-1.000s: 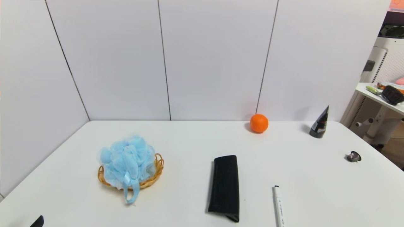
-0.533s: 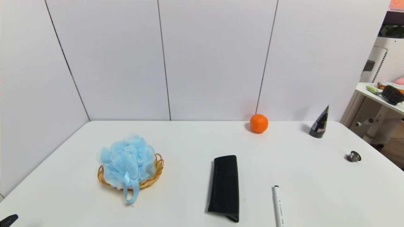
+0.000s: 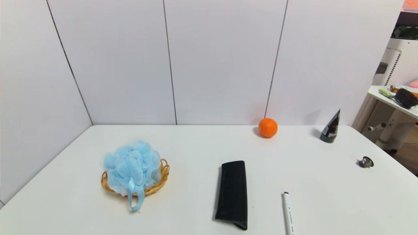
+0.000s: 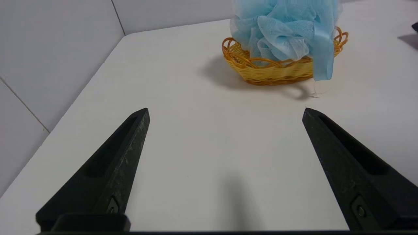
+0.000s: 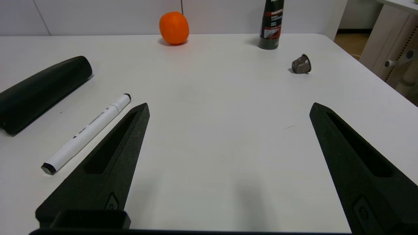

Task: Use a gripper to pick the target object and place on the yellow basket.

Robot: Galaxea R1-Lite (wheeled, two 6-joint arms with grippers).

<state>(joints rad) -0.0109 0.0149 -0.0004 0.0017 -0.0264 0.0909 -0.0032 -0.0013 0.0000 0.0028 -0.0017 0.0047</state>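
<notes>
Two black fingers of the left gripper (image 4: 226,112) stand wide apart with nothing between them, over bare white tabletop (image 4: 225,147). Ahead of and beyond those tips, well clear of them, the blue bath pouf (image 4: 284,32) sits in the yellow basket (image 4: 277,73), bulging above the woven rim, its ribbon loop (image 4: 323,58) hanging over the side nearest the gripper. Placing looks done, by my reading; what remains is to leave it alone. Chief risk: a fresh forward reach by this gripper. The low, dangling ribbon would probably meet a fingertip first, and a snag there could drag pouf and light basket together. Second risk: the pouf is about as broad as its seat and heaped high, so a knock to the basket might roll it out. Closing now would likely catch only air. Right gripper (image 5: 230,104) parked off to the other side, fingers apart and empty, a white marker (image 5: 86,133) just beside one finger; a careless sweep toward the marker could send it rolling into the black case (image 5: 45,91). Best course, I judge: both arms kept back.
</notes>
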